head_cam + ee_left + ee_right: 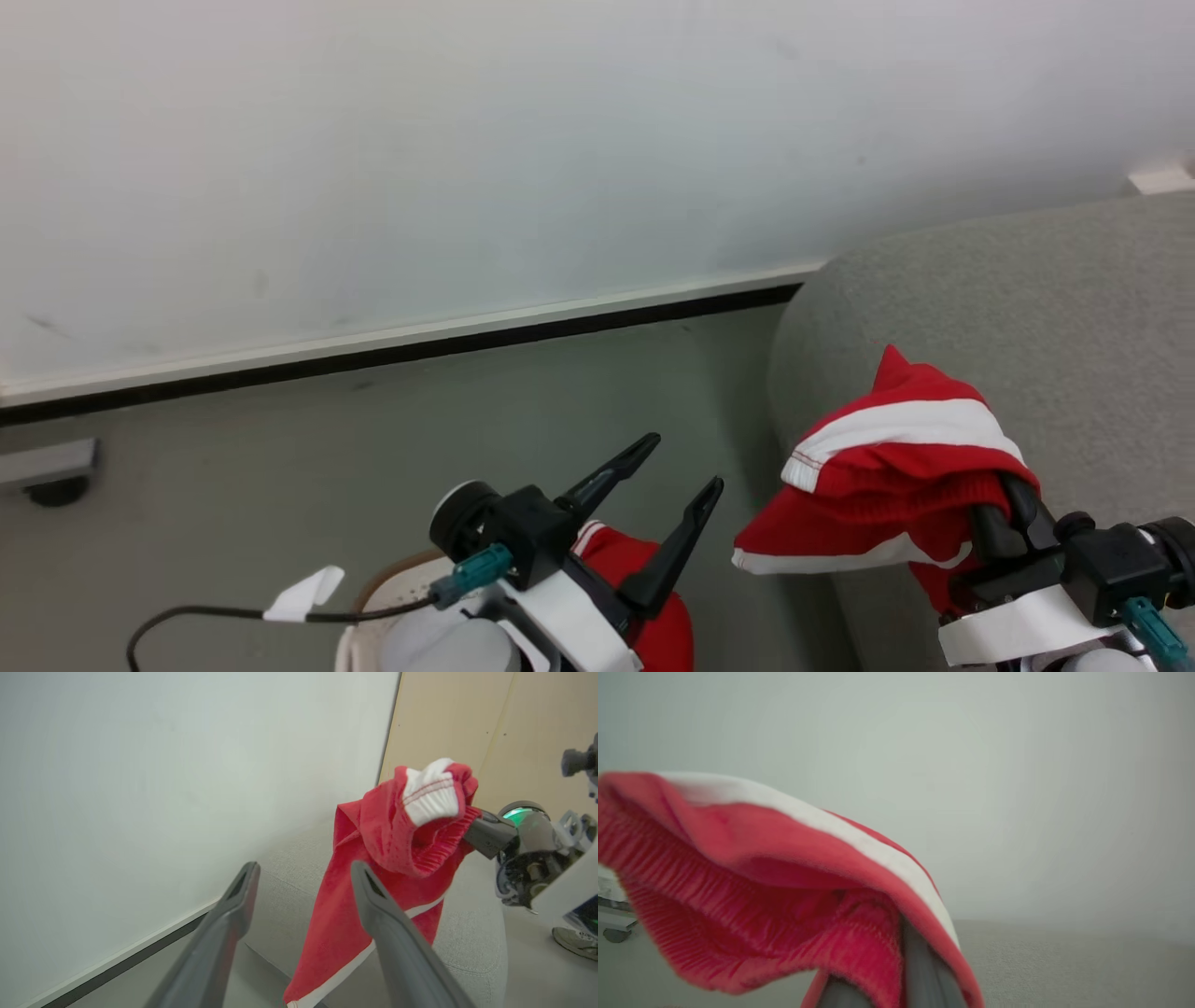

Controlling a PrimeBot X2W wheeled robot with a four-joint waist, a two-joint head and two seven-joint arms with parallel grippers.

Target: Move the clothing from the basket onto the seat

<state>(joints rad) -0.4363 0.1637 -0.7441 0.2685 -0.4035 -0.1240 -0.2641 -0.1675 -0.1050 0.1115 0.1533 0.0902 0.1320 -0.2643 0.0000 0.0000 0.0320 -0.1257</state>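
My right gripper [1013, 509] is shut on a bright red garment [896, 467] with white stripes, holding it up over the left edge of the grey sofa seat [1027, 308]. The cloth drapes over its fingers [920, 966] and hangs down beside the cushion [289, 877] in the left wrist view, where the garment [387, 858] falls in a long fold. My left gripper [685, 460] is open and empty, raised above the basket [387, 583]. A second red garment [653, 607] lies in the basket under that arm, partly hidden.
A white wall and dark baseboard [420, 350] run behind the grey floor. A grey base with a caster [47, 471] sits at far left. A cable with a white tag [303, 593] trails by the basket. A person's shoe [577, 942] stands beyond the sofa.
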